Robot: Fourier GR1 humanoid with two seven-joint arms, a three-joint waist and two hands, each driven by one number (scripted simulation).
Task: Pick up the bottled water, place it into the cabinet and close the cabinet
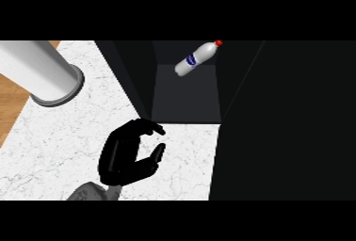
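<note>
1. The small white plastic water bottle with a red cap and a blue label (195,59) lies tilted on its side inside the dark open cabinet (186,96), toward the back of the compartment, with the cap pointing up and to the right. No hand touches it.

2. As a judgement of handling: the bottle looks light and fairly stiff, with a smooth rounded body that may roll or slide on the cabinet floor if nudged. It is not fragile. If it needed moving, the best hold would be across the middle of the body, around the label band, where the sides are straight; the neck near the cap is narrower and more likely to slip.

3. The cabinet's interior is a dark grey floor between black side walls, and a broad black panel (285,122) fills the right part of the view; whether that panel is the door cannot be told for certain. Since the bottle is already inside, closing the cabinet appears to be the step left.

4. The left hand (128,157) hangs over the white marbled surface (62,136) just in front of the cabinet opening, well apart from the bottle. Its fingers are curled toward the thumb with a gap between, and they hold nothing.

5. The right hand is not visible.

6. A large grey-white cylinder (45,70) stands at the upper left of the surface, beside a strip of wooden floor (10,103).
</note>
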